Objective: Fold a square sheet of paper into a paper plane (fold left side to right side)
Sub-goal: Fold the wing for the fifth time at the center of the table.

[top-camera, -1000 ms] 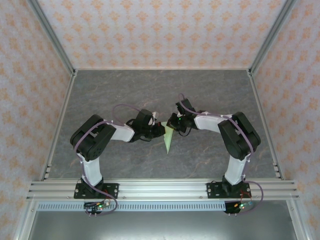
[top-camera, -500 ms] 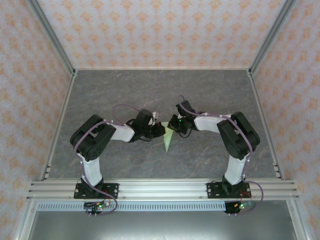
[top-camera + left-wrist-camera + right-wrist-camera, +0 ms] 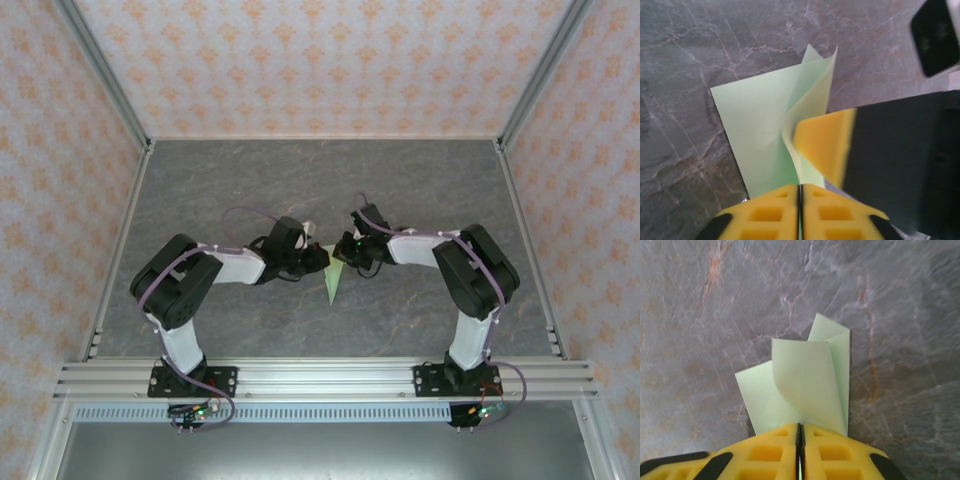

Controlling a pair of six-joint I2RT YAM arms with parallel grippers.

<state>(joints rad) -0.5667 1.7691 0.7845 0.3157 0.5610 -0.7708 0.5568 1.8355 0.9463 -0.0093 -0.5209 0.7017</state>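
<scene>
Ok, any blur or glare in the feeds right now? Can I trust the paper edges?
Left wrist: the paper edges are sharp, but the right gripper, close to the lens, is soft and smeared. Right wrist: the paper and table are crisp, with soft shadows and no glare. Top external: the light is even and the paper is small in frame.

We see the paper plane [image 3: 336,277] in plain pale green, unmarked, a shade lighter where its loose flap curls. The table [image 3: 250,180] is dark grey with a marbled pattern of pale and faintly rusty veins. The left gripper [image 3: 800,189] and the right gripper [image 3: 799,427] are bright yellow, edged in black. The left arm [image 3: 235,267] and the right arm [image 3: 415,245] are white and black, with purple cables [image 3: 245,213]. The walls [image 3: 330,70] carry pale wallpaper with a repeating orange floral motif.
</scene>
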